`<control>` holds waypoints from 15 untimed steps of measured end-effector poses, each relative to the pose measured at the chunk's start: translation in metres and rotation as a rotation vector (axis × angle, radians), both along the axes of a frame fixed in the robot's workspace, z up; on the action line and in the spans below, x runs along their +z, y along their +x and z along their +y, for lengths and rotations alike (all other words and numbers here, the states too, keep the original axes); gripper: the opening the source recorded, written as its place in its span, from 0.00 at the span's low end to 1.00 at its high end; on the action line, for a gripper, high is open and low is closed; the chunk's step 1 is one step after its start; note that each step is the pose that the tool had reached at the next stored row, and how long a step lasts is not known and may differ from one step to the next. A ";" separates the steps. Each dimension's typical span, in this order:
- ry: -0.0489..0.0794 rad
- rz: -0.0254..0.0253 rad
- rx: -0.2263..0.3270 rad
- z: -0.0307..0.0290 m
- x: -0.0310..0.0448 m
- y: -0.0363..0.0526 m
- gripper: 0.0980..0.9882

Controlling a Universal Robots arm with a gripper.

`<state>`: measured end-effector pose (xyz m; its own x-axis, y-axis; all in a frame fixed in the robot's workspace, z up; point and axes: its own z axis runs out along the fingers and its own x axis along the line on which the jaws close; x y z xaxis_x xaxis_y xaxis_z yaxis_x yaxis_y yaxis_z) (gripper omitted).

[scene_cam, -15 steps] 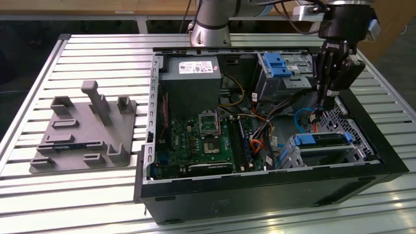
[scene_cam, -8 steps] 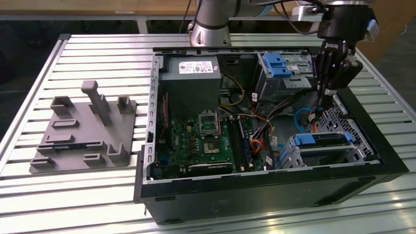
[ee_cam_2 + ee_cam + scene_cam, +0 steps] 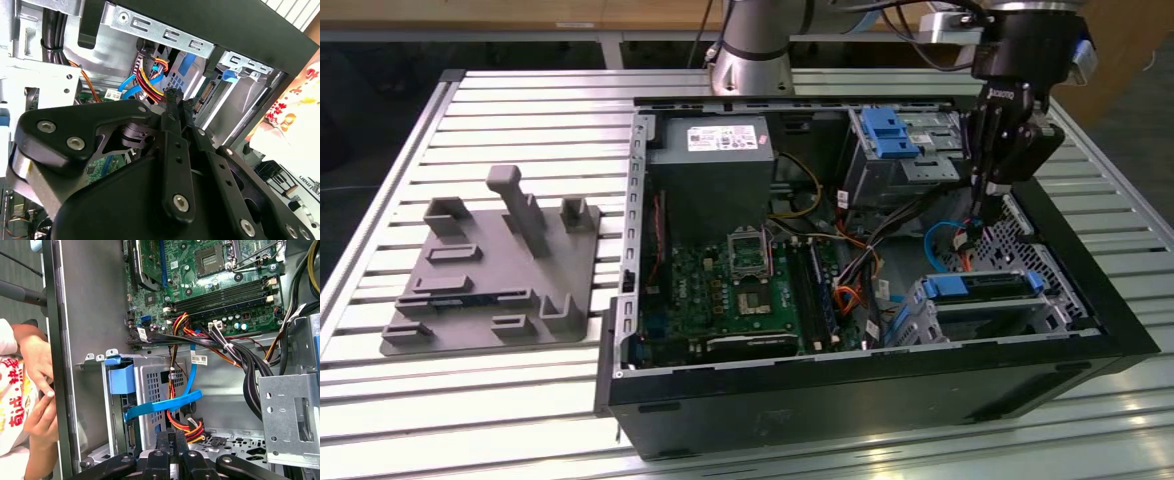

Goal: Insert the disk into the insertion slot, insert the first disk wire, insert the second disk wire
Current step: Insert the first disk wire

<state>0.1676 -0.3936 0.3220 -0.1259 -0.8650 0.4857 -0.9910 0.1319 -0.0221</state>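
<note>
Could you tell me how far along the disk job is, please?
Done: the disk sits in the slot. In hand: the gripper, shut, is at the coloured wires by the slot; whether it grips one I cannot tell. Left: neither wire looks plugged in yet; the blue wire loops across the slot.

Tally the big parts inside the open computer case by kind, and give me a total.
Power supply: 1
Motherboard: 1
Metal drive bays: 2, the insertion slot and the taller bay with the blue latch
Disk: 1, sitting in the insertion slot
Total: 5
</note>
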 end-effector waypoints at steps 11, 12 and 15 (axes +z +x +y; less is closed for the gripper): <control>0.041 0.0165 0.000 -0.0032 0.0037 0.0064 0.07; 0.043 0.0199 0.000 -0.0033 0.0047 0.0073 0.07; 0.045 0.0304 0.002 -0.0034 0.0071 0.0092 0.07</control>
<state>0.1768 -0.3969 0.3291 -0.1104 -0.8861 0.4502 -0.9914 0.1305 0.0139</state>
